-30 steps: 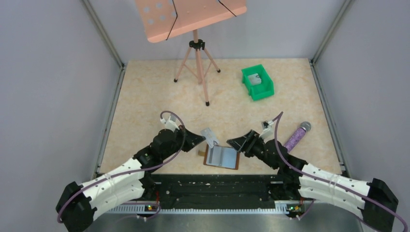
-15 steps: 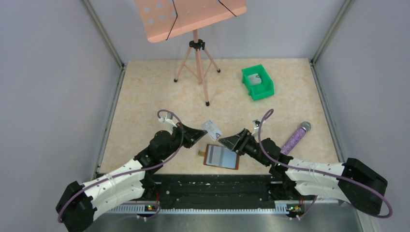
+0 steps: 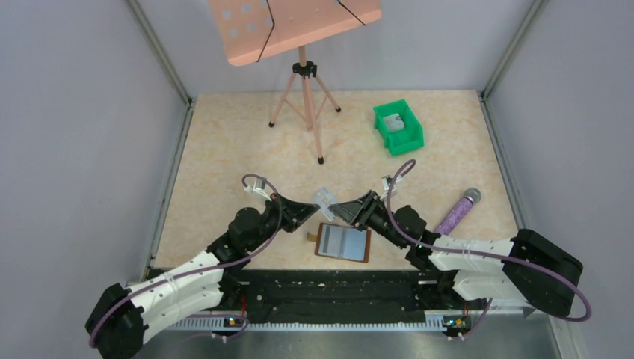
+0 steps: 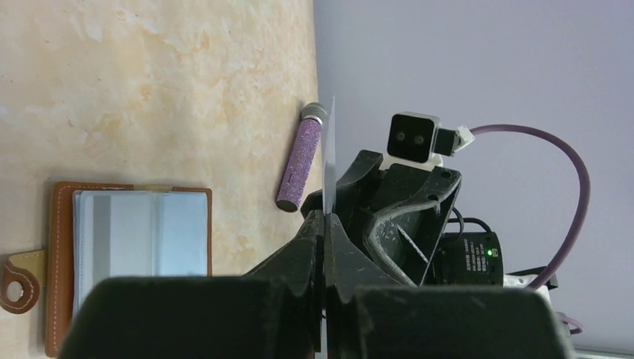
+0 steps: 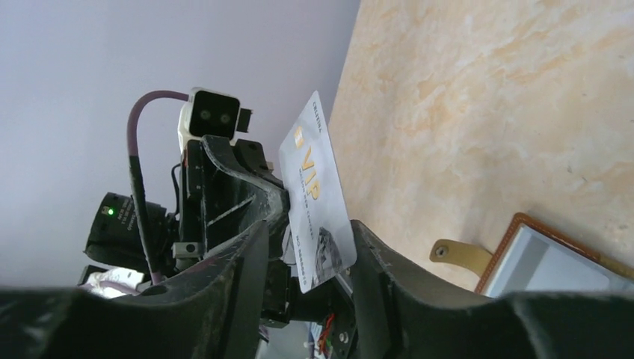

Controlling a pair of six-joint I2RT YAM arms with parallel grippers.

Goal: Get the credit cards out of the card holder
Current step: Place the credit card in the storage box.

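The credit card (image 3: 323, 198) is held clear of the bench (image 3: 224, 142) at centre frame, pinched at one long edge by the left hand (image 3: 312, 209), which is clamped tight. The right hand (image 3: 340, 211) stands part-open, a finger on either side of the card. The card's long axis runs roughly level. Its face is silvery with gold VIP lettering. The card holder (image 3: 343, 241) lies open just below.
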